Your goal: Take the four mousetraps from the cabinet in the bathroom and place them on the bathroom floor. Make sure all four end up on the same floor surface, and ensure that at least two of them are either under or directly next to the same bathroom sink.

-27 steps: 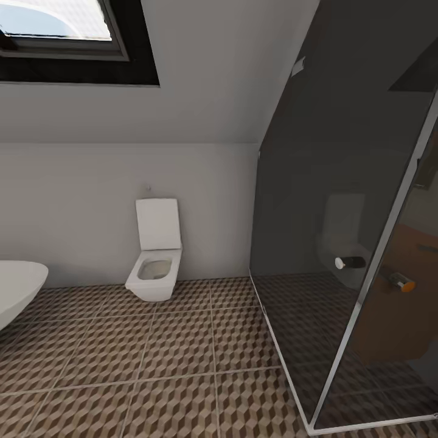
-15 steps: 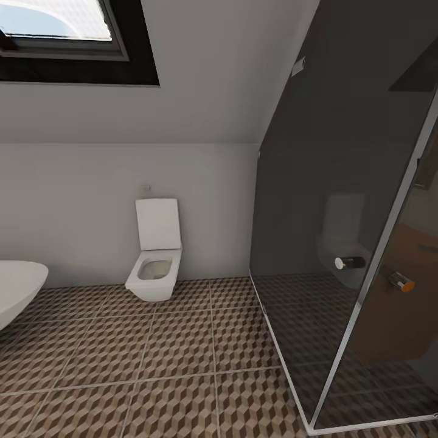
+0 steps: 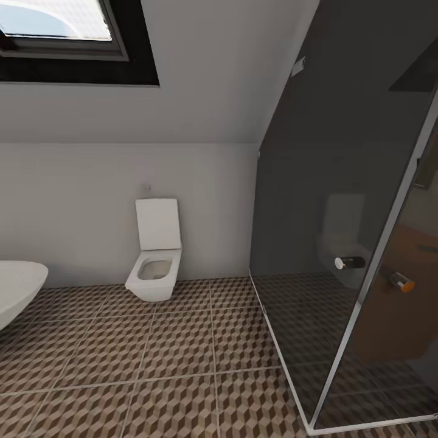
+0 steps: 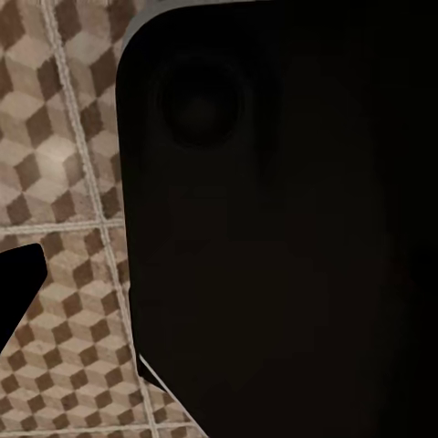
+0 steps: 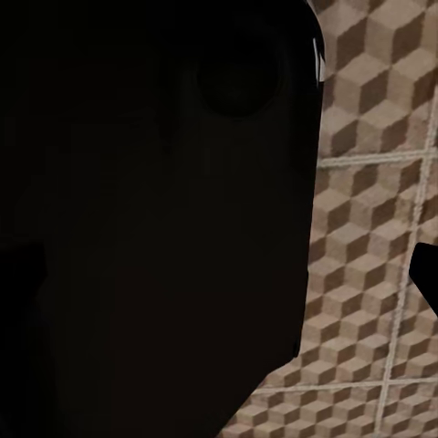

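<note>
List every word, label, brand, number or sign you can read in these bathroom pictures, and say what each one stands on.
None: no readable text anywhere.
The toilet, the glass shower enclosure, the skylight and the bathroom floor tiles bear no lettering, only a cube pattern.

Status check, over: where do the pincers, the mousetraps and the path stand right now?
Pincers: state unreadable, dark body fills both wrist views. Bathroom floor ahead, no mousetraps on it. Toilet by far wall, glass shower enclosure at right.
</note>
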